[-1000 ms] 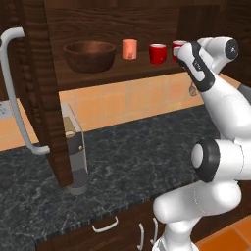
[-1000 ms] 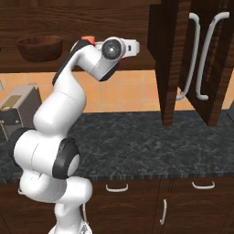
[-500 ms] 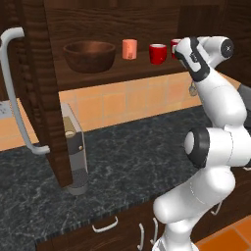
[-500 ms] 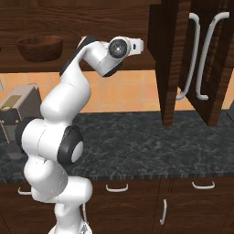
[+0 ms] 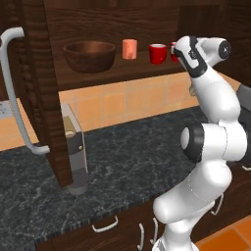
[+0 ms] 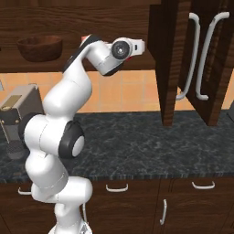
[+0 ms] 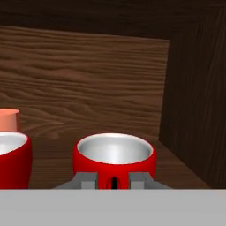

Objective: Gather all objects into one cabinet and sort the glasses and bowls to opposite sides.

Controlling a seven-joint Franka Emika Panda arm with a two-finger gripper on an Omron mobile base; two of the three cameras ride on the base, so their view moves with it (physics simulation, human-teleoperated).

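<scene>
Cups first: we see a red cup [image 7: 114, 160] standing on the cabinet shelf [image 5: 122, 74] near the right wall, our gripper [image 7: 113, 181] right at it, finger tips [image 7: 84, 180] narrow and flanking its near side; we cannot tell if they grip it. To its left sit a second red cup [image 5: 157, 53], then the salmon-pink cup [image 5: 129, 48], then the wooden bowl [image 5: 90, 55] at the far left. So everything looks gathered on one shelf, bowl one side, cups the other; we judge only letting go and backing out is left. Open cabinet door [image 5: 34, 93] hangs left, coffee machine [image 5: 74, 147] below on the counter [image 5: 127, 162]; neither blocks us.
</scene>
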